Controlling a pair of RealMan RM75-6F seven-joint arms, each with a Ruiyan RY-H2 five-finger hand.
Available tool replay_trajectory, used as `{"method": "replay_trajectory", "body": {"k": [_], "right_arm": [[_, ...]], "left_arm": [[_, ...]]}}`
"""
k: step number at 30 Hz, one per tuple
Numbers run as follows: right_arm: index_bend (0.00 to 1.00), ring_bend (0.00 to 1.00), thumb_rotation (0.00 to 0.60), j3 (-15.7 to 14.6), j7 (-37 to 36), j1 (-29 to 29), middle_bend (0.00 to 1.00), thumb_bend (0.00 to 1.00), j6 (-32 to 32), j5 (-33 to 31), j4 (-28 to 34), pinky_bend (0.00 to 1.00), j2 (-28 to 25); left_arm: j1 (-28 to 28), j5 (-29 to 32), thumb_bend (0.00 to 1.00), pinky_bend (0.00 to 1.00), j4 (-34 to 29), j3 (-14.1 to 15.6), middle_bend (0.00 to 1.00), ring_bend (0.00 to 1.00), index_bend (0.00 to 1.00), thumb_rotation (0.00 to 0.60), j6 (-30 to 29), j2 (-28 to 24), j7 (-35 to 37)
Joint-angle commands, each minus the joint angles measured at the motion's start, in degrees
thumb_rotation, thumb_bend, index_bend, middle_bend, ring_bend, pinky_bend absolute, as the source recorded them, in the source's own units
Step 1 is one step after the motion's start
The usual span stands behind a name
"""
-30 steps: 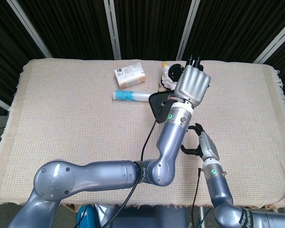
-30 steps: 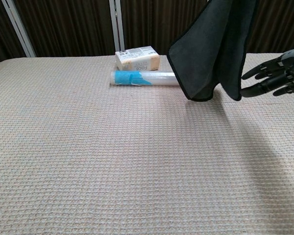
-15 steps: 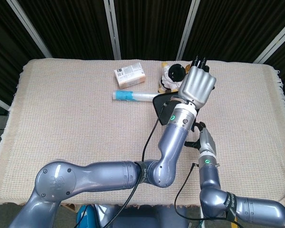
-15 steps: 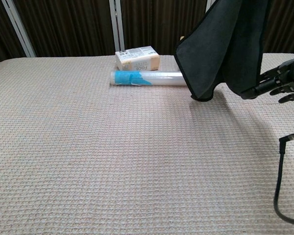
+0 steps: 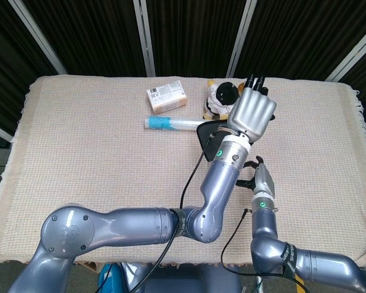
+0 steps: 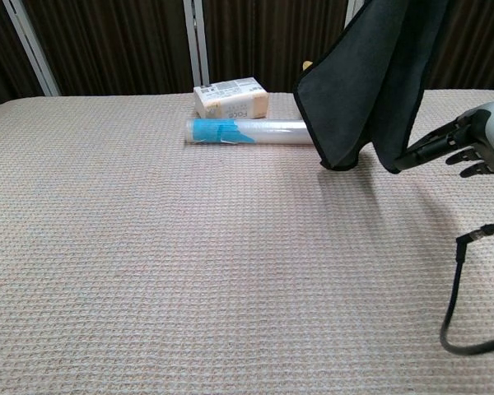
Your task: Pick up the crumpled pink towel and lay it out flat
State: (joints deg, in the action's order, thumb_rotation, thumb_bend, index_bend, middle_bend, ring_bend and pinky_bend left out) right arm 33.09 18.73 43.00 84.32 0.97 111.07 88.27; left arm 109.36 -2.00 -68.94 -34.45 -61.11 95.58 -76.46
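the left hand (image 5: pixel 252 112) holds the towel (image 6: pixel 379 78) aloft by its top edge; the cloth, dark rather than pink in these views, hangs in folds above the table (image 6: pixel 148 271), clear of the tube (image 6: pixel 245 131) and box (image 6: pixel 230 98). the right hand (image 6: pixel 469 146) reaches to the lower hanging edge, fingers extended and apparently just closing on it; a firm pinch cannot be confirmed. to do this step well, the right hand should secure a corner, then both hands draw apart before lowering.
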Motion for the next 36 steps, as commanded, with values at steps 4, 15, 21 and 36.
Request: {"method": "replay_trajectory", "body": {"k": [4, 15, 21, 36], "right_arm": [[0.50, 0.00, 0.600, 0.7, 1.0, 0.5, 0.07, 0.33, -0.1, -0.4, -1.7, 0.00, 1.7], [0.29, 0.00, 0.600, 2.1, 2.6, 1.5, 0.07, 0.33, 0.2, -1.0, -4.9, 0.00, 4.4], [0.09, 0.00, 0.600, 3.5, 3.0, 1.6, 0.01, 0.33, 0.1, -2.2, -7.1, 0.00, 5.9], [0.41, 0.00, 0.600, 6.4, 2.9, 0.3, 0.01, 0.45, -0.7, -2.1, -10.7, 0.00, 6.9]], "left_arm": [[-0.3, 0.1, 0.55, 0.04, -0.2, 0.5, 0.23, 0.00, 0.61, 0.600, 0.2, -0.5, 0.6], [-0.4, -0.1, 0.55, 0.04, -0.3, 1.2, 0.23, 0.00, 0.61, 0.600, 0.8, -0.6, 1.7], [-0.2, -0.2, 0.55, 0.04, -0.9, 1.2, 0.23, 0.00, 0.60, 0.600, 0.8, -0.8, 2.4], [0.3, -0.1, 0.55, 0.04, -2.0, 2.0, 0.22, 0.00, 0.60, 0.600, 0.8, -1.0, 2.9]]}}
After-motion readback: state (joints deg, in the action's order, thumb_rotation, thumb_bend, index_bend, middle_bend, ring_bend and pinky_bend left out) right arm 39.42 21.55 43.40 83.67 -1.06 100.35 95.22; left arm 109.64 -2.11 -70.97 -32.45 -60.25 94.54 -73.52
